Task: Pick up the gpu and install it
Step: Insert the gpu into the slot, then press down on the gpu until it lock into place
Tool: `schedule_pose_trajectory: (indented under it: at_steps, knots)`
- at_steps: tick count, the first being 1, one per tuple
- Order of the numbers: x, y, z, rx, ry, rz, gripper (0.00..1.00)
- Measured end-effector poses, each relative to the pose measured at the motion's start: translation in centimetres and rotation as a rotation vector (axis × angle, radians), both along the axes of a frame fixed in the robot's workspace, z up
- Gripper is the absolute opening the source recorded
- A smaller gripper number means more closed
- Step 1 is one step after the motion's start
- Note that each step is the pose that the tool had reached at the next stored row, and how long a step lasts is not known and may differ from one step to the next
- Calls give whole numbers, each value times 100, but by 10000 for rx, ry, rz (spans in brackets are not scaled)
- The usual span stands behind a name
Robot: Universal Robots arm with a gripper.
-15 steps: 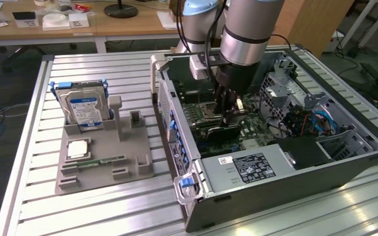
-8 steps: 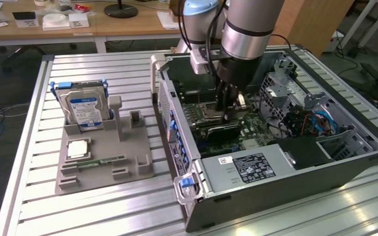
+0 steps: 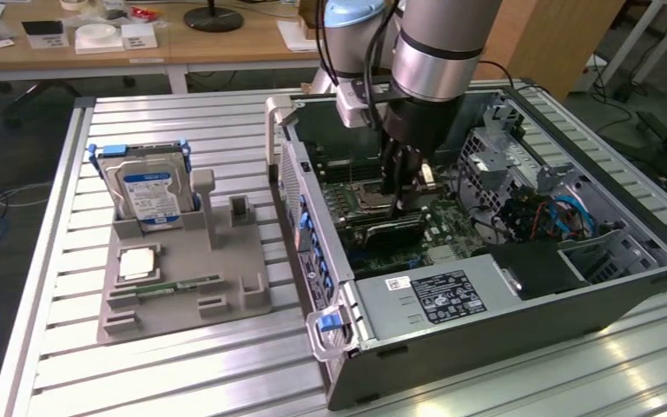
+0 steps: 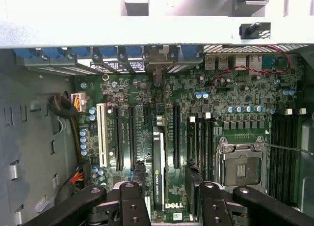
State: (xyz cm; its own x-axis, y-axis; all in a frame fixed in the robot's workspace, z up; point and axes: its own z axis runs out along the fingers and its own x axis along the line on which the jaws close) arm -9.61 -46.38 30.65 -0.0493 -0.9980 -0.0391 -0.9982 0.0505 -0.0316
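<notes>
The claw (image 4: 164,186) hangs inside the open computer case (image 3: 611,300), its jaws spread wide on either side of the gpu (image 4: 158,174) and holding nothing. The gpu stands on edge in a motherboard (image 4: 216,113) slot, beside the empty processor socket (image 4: 240,162).

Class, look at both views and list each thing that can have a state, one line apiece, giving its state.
tool: open, fingers either side of the gpu.
gpu: standing on edge in a motherboard slot, not gripped.
computer case: side panel off, inside exposed.
processor socket: empty, retention frame down.
hard drive: upright in the grey holder.
memory stick: standing on its long edge in that holder.
</notes>
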Motion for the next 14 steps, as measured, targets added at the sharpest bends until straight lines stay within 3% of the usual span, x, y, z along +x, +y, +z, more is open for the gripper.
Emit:
schedule_pose_trajectory:
  at_steps: [14]
  knots:
    - [0,0,30,0,0,0,45]
